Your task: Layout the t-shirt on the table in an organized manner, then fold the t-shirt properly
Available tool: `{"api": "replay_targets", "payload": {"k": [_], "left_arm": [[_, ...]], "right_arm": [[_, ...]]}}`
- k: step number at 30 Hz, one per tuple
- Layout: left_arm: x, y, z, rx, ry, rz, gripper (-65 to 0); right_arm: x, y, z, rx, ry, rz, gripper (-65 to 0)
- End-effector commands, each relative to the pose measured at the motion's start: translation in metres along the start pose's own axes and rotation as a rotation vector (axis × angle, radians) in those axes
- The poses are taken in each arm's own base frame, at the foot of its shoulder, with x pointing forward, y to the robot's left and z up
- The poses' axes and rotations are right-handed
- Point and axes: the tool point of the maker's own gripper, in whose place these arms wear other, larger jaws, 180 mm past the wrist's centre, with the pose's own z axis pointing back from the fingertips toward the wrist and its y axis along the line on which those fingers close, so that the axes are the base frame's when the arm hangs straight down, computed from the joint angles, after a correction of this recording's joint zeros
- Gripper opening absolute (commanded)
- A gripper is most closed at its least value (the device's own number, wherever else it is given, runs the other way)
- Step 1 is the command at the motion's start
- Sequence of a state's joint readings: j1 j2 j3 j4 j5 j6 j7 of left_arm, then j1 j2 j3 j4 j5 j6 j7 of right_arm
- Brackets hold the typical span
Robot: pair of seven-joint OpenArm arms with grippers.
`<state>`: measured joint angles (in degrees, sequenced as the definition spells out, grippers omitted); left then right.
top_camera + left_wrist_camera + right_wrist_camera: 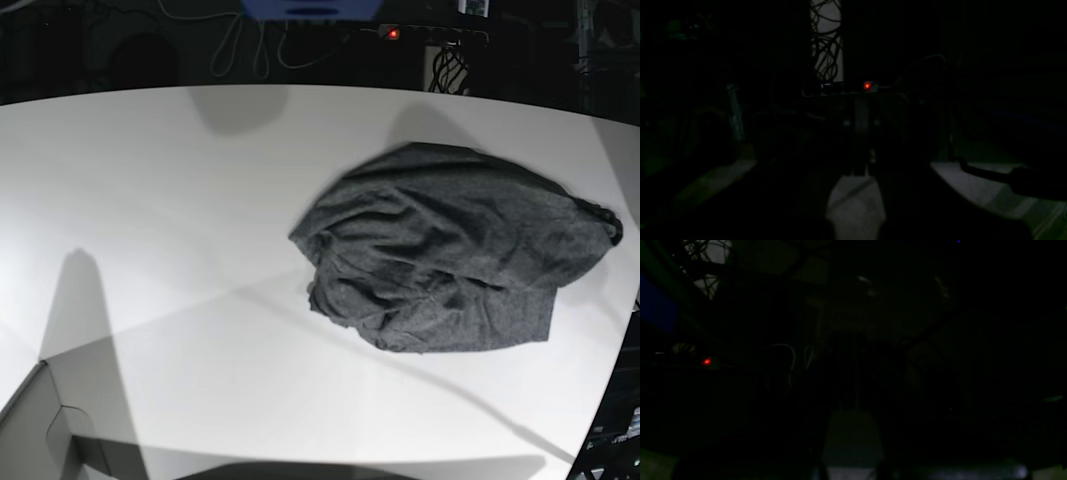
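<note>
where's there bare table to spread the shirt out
The table is bare across the base view's left and middle, from the far edge to the grey box corner. The crumpled t-shirt crowds the right side, near that edge.

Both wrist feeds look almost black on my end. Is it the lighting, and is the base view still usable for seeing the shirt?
Left wrist view: nearly black, only a red indicator light, tangled cables and pale patches show. Right wrist view: darker still, another red light. Base view: well lit; the crumpled t-shirt is sharp on the white table, with long soft shadows across it.
</note>
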<state>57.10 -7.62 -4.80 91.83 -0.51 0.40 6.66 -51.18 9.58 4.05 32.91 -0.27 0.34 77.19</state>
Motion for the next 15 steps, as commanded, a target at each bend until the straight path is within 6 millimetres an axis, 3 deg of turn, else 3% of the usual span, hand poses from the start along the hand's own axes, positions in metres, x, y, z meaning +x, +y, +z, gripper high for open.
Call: {"api": "replay_targets", "payload": {"k": [1, 15], "left_arm": [[-0.0018, 0.0000, 0.0047, 0.001, -0.002, -0.002, -65.0], [-0.0025, -0.0009, 0.0112, -0.003, 0.000, 0.016, -65.0]], "right_arm": [[-0.0002, -0.0072, 0.0167, 0.009, 0.009, 0.023, -65.0], [0.0062, -0.0037, 0.0130, 0.009, -0.018, 0.016, -65.0]]}}
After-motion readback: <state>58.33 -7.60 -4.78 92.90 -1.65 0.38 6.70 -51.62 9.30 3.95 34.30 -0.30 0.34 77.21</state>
